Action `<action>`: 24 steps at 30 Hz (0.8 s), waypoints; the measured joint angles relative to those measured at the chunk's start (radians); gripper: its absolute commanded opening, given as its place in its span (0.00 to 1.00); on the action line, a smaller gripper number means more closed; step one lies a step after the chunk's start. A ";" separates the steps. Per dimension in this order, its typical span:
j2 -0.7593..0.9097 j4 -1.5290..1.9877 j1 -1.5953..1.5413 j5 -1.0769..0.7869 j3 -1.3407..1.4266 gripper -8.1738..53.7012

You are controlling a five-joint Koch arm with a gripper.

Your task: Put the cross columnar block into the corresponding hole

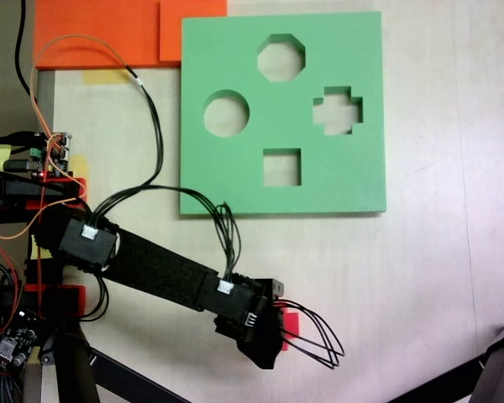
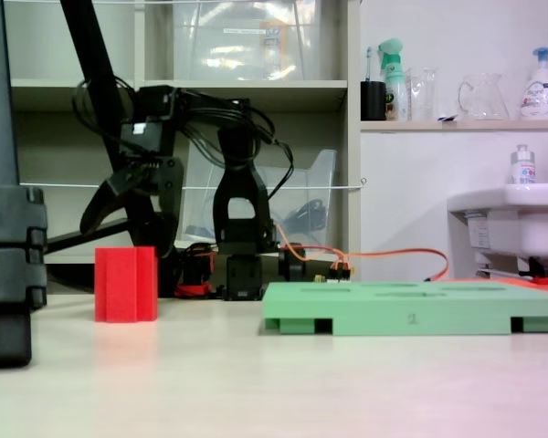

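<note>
Red cross block [image 2: 125, 284]: upright on the table, long axis vertical, well apart from the green board [image 1: 235, 180] and its plus-shaped hole [image 1: 338, 111]. Claw [image 2: 128, 224]: jaws part open, holding nothing, hanging straight above the block, tips just clear of its top. From above, block [image 1: 291, 324] mostly hidden under the arm's head, only a red corner showing; jaws themselves not made out there.
</note>
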 measured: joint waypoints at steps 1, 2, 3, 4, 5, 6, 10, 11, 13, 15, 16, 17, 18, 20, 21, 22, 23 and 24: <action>-0.014 -0.003 0.000 0.002 0.000 0.97; -0.026 -0.003 0.000 0.000 0.000 0.97; -0.029 -0.003 0.000 0.002 0.000 0.97; -0.037 -0.003 0.000 0.002 0.000 0.97; -0.049 -0.003 0.000 0.002 0.000 0.97; -0.061 -0.003 0.000 0.002 0.000 0.97; -0.083 -0.003 0.000 0.000 0.000 0.67; -0.077 -0.002 -0.002 0.003 -0.003 0.62; -0.075 -0.003 0.000 0.002 -0.014 0.59; -0.074 -0.003 0.009 0.006 -0.002 0.56; -0.074 -0.002 0.009 0.012 -0.002 0.56; -0.072 -0.002 0.009 0.015 0.015 0.56; -0.074 -0.002 0.011 0.018 0.025 0.56; -0.080 0.000 0.011 0.021 0.025 0.52; -0.080 0.003 0.011 0.021 0.025 0.51; -0.078 0.006 0.011 0.021 0.025 0.50; -0.077 0.012 0.006 0.026 0.025 0.47; -0.063 0.018 0.002 0.032 0.026 0.43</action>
